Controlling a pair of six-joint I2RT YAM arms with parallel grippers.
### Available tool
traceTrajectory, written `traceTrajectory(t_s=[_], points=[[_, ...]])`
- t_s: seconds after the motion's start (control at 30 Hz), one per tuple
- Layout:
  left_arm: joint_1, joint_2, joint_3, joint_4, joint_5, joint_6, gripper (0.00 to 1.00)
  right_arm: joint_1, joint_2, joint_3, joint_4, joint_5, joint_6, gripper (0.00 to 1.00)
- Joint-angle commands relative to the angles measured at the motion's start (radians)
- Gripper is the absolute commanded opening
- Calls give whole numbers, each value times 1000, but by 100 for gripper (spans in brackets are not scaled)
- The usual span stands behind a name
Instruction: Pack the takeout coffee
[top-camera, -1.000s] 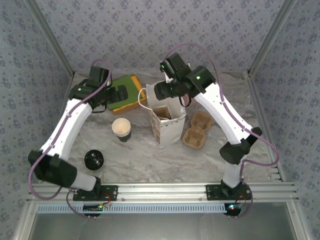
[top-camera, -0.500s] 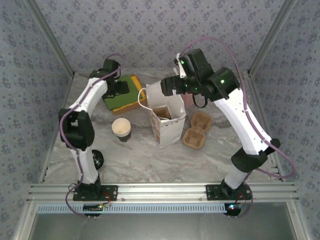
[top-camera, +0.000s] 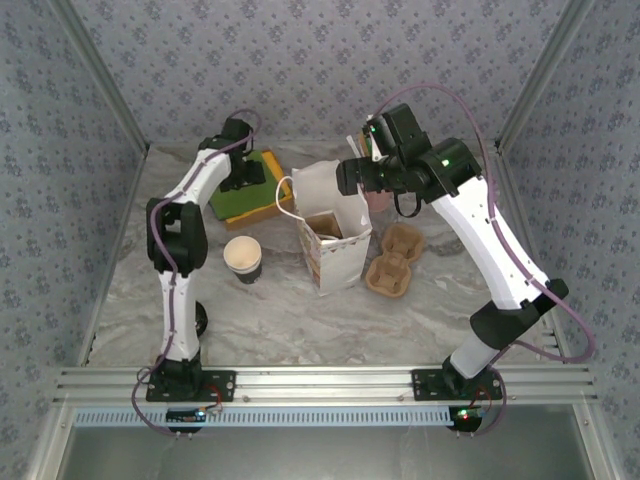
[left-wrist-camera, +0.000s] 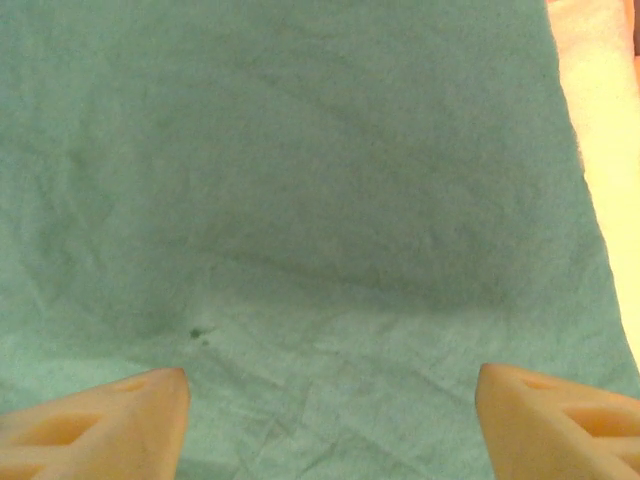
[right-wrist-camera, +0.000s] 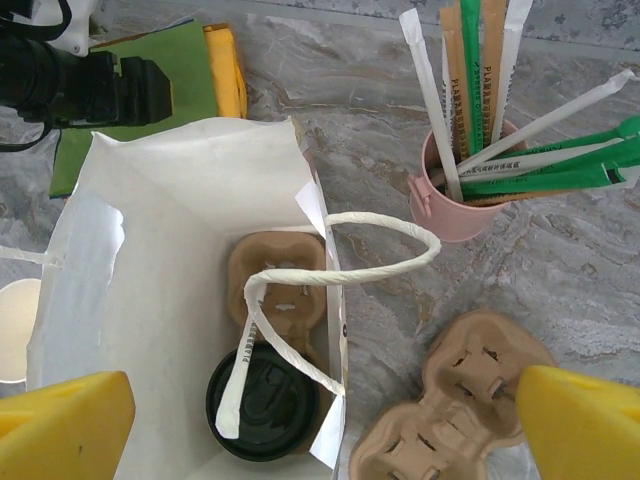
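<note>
Top view: right pincer (top-camera: 352, 178) above the white bag (top-camera: 325, 192), left pincer (top-camera: 250, 172) over green napkins (top-camera: 236, 200). Left wrist view: pincer spread, empty. Right wrist view: likewise released; takeout coffee (right-wrist-camera: 265, 405) sits inside bag (handle (right-wrist-camera: 385, 225) draped over it). A snagged handle could tip it.

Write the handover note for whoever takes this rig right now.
Left claw: open, empty, over the green napkin at the far left of the table.
Right claw: open, empty, above the white bag.
Takeout coffee: inside the bag, seated in a cup carrier, seen from above by its black lid.
Done: the coffee looks packed.
Left: probably pick up a green napkin and pack it too, then pull both arms clear.
</note>
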Motion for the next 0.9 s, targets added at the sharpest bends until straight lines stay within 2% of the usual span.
traceTrajectory(t_s=[0.0, 0.37, 0.43, 0.5, 0.57, 0.67, 0.77, 0.87], points=[[8, 36, 51, -18, -15, 19, 75, -7, -36, -7, 11, -7, 15, 100], [8, 59, -4, -14, -23, 33, 70, -15, -44, -16, 11, -12, 13, 100], [8, 56, -10, -14, -24, 36, 57, -15, -47, -22, 14, -12, 13, 100], [8, 51, -16, -13, -26, 38, 54, -17, -52, -29, 17, -13, 14, 100], [8, 44, -20, -11, -29, 38, 46, -17, -56, -34, 19, -15, 13, 100], [8, 30, -25, -10, -32, 36, 40, -19, -58, -38, 19, -12, 12, 100], [8, 12, -24, -17, -45, 32, 39, -21, -63, -42, 23, -14, 12, 100], [9, -14, -20, -22, -51, 30, 32, -22, -63, -44, 26, -14, 12, 100]])
